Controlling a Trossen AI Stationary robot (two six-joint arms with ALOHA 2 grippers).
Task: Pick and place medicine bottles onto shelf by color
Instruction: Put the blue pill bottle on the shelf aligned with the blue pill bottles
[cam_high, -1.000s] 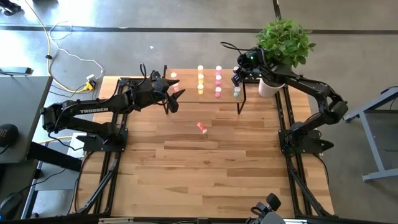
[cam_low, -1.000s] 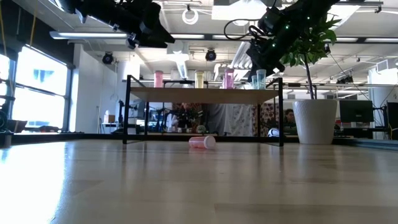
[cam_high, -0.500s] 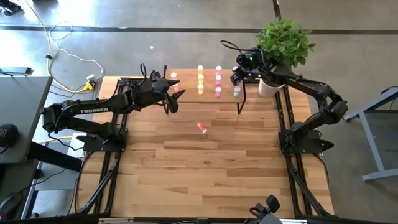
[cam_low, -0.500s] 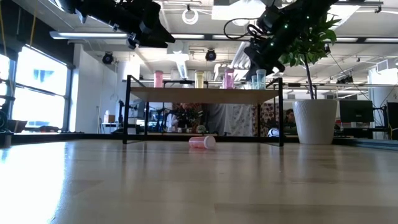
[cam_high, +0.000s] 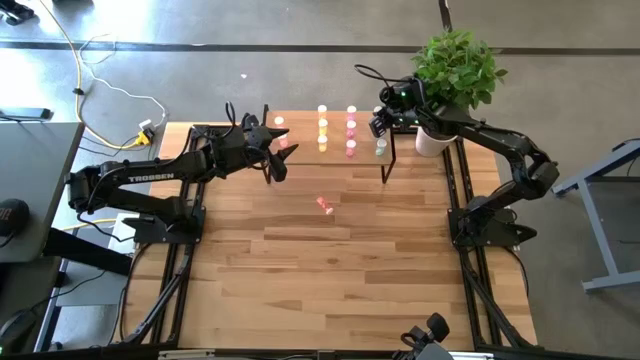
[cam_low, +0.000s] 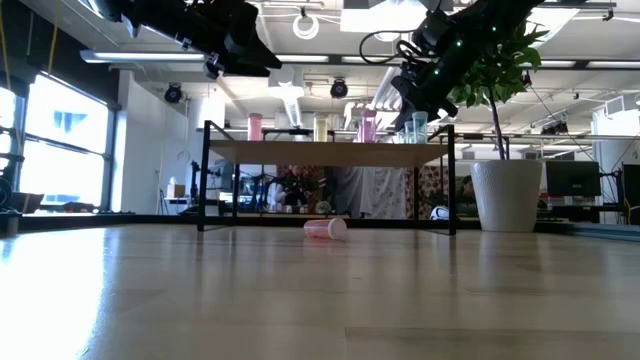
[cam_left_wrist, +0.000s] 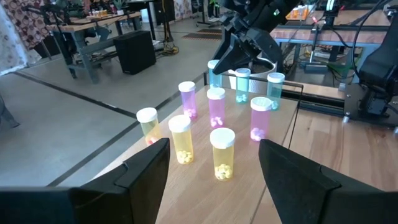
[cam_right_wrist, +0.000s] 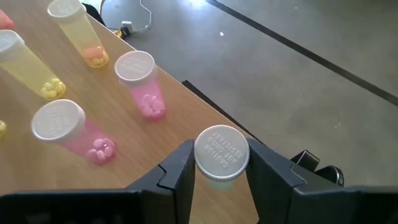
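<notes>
The shelf (cam_high: 305, 135) stands at the table's far side with upright medicine bottles on top: yellow (cam_left_wrist: 222, 152), pink (cam_left_wrist: 216, 106) and pale green (cam_left_wrist: 275, 87). My right gripper (cam_right_wrist: 221, 158) is at the shelf's far right corner, shut on a pale green bottle (cam_left_wrist: 214, 71). My left gripper (cam_left_wrist: 214, 147) hovers open over the shelf's left end (cam_high: 280, 155), pointing level at the bottles and touching none. One pink bottle (cam_high: 325, 205) lies on its side on the table in front of the shelf. My right gripper pinches the pale green bottle between its two fingers at its top, beside the white cap (cam_right_wrist: 221, 155). The fingers slant down from the table's right side. The bottle is upright, and its base (cam_right_wrist: 216, 183) is at the shelf top by the corner.
A potted plant (cam_high: 455, 65) in a white pot (cam_low: 505, 195) stands just right of the shelf, under my right arm. The wide wooden table (cam_high: 330, 280) stretches toward the near edge.
</notes>
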